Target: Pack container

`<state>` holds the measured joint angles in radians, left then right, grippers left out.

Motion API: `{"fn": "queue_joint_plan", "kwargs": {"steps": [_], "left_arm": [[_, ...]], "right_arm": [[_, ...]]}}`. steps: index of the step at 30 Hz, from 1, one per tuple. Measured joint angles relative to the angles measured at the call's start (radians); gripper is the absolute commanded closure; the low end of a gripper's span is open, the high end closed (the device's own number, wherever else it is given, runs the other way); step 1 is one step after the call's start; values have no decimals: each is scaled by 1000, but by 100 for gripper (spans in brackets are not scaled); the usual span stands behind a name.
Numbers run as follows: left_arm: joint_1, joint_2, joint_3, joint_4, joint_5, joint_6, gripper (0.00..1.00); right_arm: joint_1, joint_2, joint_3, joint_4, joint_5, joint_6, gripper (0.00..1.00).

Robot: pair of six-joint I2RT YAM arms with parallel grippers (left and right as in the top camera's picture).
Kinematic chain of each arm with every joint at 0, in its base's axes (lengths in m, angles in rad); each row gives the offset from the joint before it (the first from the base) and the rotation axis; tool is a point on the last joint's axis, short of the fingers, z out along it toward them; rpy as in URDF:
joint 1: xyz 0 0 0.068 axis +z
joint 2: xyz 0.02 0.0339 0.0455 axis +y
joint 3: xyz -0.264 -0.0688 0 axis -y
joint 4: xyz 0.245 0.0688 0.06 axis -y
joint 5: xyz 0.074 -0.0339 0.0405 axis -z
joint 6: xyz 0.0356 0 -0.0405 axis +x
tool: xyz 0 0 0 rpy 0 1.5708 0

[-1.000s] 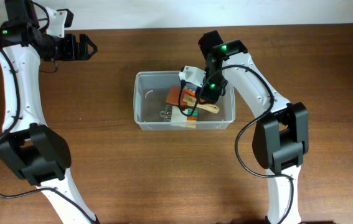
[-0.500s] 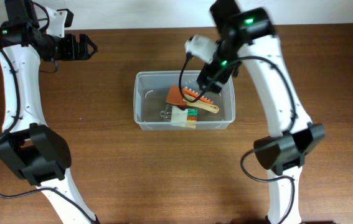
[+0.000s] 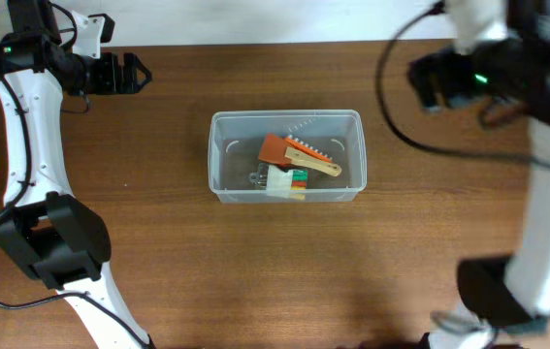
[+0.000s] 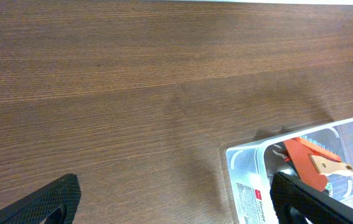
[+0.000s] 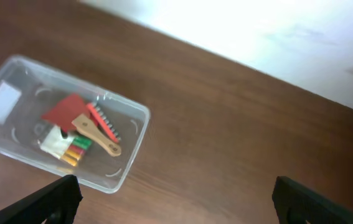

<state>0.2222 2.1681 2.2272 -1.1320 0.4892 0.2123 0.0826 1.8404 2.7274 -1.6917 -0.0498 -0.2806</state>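
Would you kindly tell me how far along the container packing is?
Done: an orange brush, a pack of coloured sticks and a metal clip lie inside the container. In hand: nothing; left gripper and right gripper are open, empty, away from it. Left: no other item or lid shows, so probably little.

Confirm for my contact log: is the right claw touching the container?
Apart. The overhead view shows the right claw far right of the container, table between them.

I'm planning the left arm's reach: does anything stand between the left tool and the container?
Nothing visible does. Only bare wooden table lies between the left tool and the container; the left wrist view shows the same open stretch.
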Motion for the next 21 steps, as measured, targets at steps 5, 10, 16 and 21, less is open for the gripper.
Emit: {"fn": "queue_joint_plan", "kwargs": {"steps": [5,10,16,21], "left_arm": [[0,0,0,0,0,0,1],[0,0,0,0,0,0,1],[0,0,0,0,-1,0,1],[0,0,0,0,0,0,1]], "right_arm": [[-1,-217,-137,-1,16,62,1],[-1,-484,-421,1,119,159,1],[-1,-795,-777,107,227,316,1],[-1,-1044,-927,249,256,392,1]]}}
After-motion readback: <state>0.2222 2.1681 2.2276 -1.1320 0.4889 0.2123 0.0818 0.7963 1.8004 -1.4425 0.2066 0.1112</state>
